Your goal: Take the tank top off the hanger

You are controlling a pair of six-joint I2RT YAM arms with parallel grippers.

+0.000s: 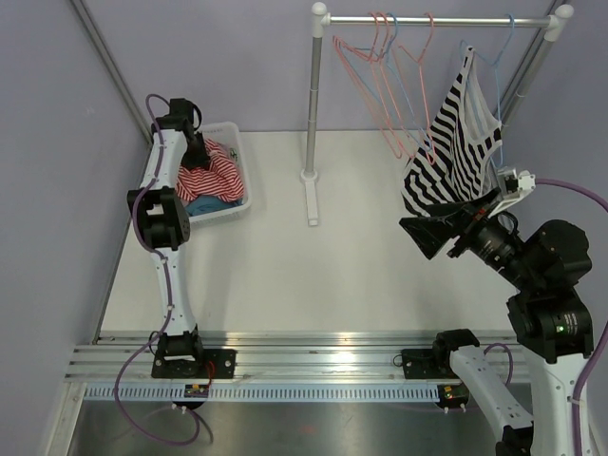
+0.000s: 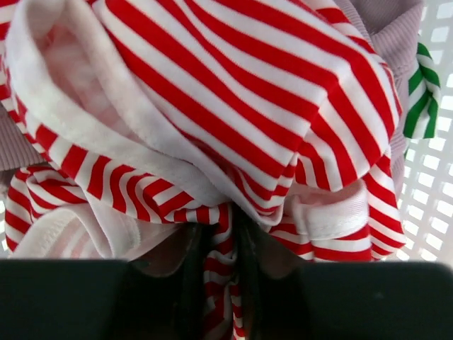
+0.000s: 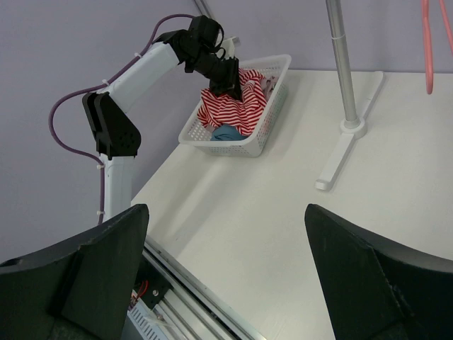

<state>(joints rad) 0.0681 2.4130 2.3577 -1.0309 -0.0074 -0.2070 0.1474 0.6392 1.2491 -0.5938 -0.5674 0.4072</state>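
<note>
A black-and-white striped tank top (image 1: 454, 142) hangs from a blue hanger (image 1: 496, 66) at the right end of the clothes rail (image 1: 437, 20). My right gripper (image 1: 439, 234) is open and empty, just below and in front of the top's hem; in the right wrist view (image 3: 226, 269) its jaws stand wide apart over bare table. My left gripper (image 1: 197, 152) is down in the white basket (image 1: 237, 204), shut on a red-and-white striped garment (image 2: 212, 106); a fold of it is pinched between the fingers (image 2: 185, 283).
Several empty pink and blue hangers (image 1: 385, 85) hang on the rail left of the tank top. The rack's pole (image 1: 312, 95) and foot (image 1: 311, 199) stand mid-table. The basket (image 3: 230, 146) also holds a blue cloth (image 3: 226, 132). Purple walls enclose left and back.
</note>
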